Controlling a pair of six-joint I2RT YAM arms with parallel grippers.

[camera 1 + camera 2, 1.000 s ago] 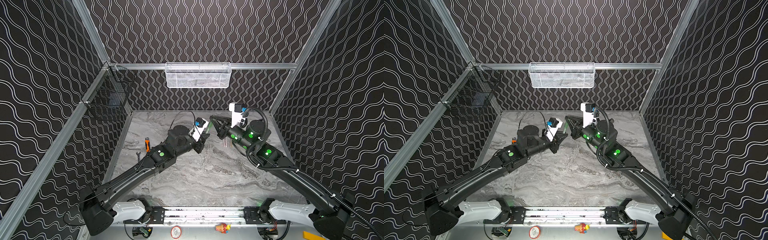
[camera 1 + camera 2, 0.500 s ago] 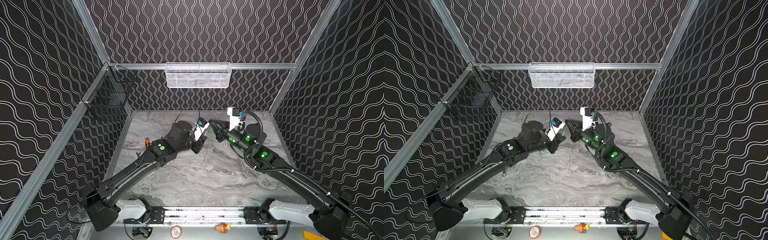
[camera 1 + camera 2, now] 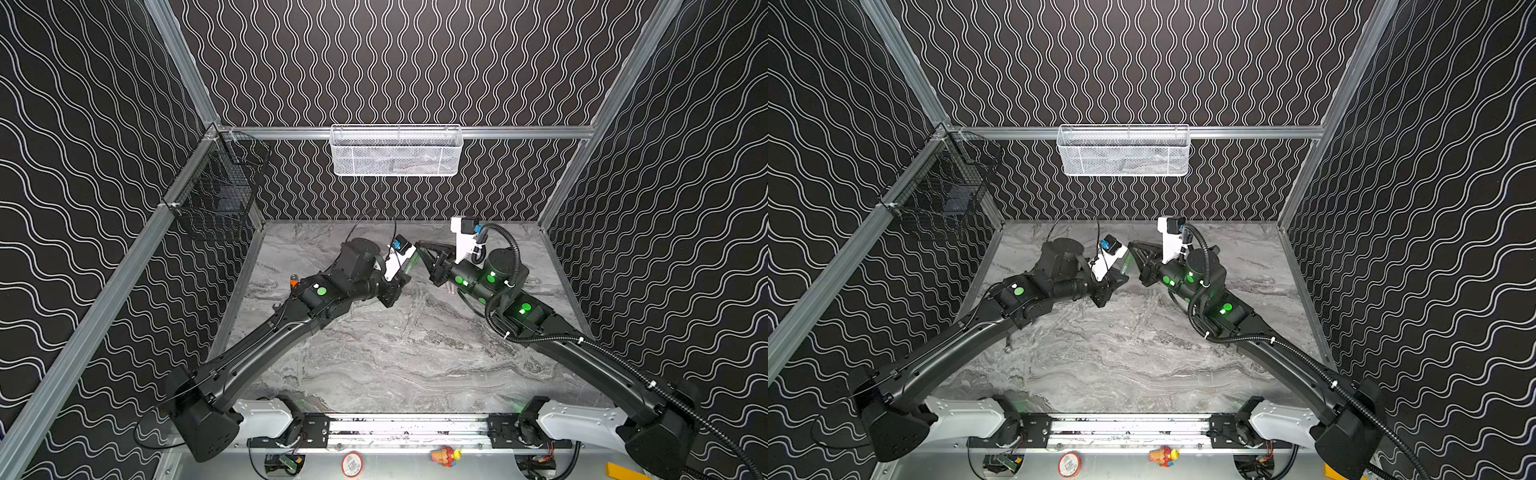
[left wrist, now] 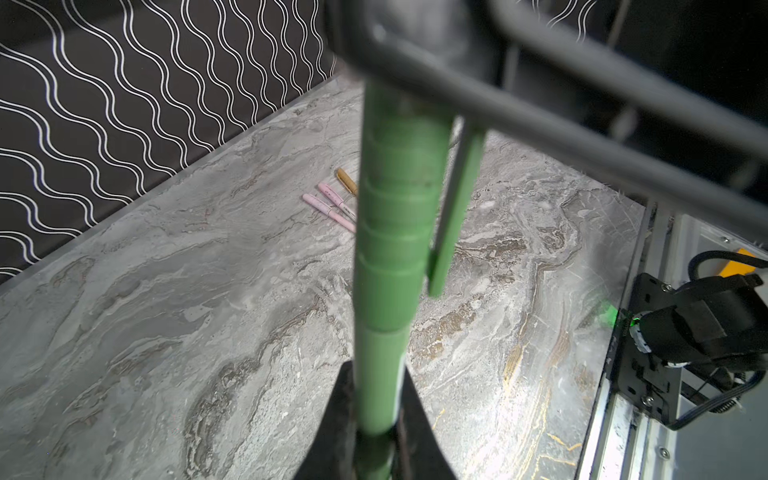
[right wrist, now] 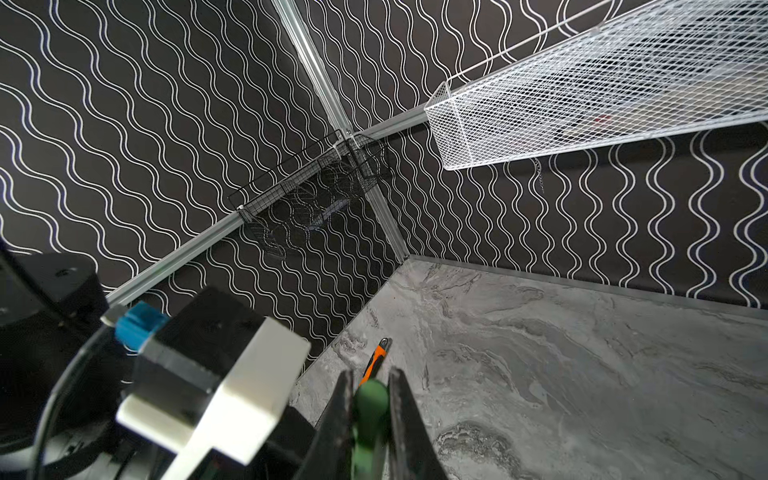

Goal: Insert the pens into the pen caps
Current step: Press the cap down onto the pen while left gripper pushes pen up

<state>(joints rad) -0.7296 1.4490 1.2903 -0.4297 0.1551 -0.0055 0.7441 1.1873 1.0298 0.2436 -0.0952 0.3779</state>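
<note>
In the left wrist view a green pen [image 4: 380, 374] runs straight out from my left gripper [image 4: 376, 372], which is shut on its barrel. The matching green pen cap [image 4: 395, 208], ridged and with a clip, sits over the pen's front end. My right gripper [image 5: 370, 378] is shut on that cap's closed end [image 5: 370, 399]. In both top views the two grippers meet tip to tip above the back middle of the table, left gripper [image 3: 410, 267] against right gripper [image 3: 420, 251], with green showing between them [image 3: 1126, 262]. Two pink pens [image 4: 328, 210] and a tan pen [image 4: 347, 180] lie side by side on the table.
An orange-handled black tool [image 5: 376, 357] lies near the left wall, also seen as an orange spot beside the left arm [image 3: 294, 283]. A white mesh basket [image 3: 397, 151] hangs on the back wall and a black wire basket [image 3: 216, 199] on the left wall.
Both arms have sunk slightly and stayed together. The two grippers were already meeting, and the green cap is still over the pen's front end.
</note>
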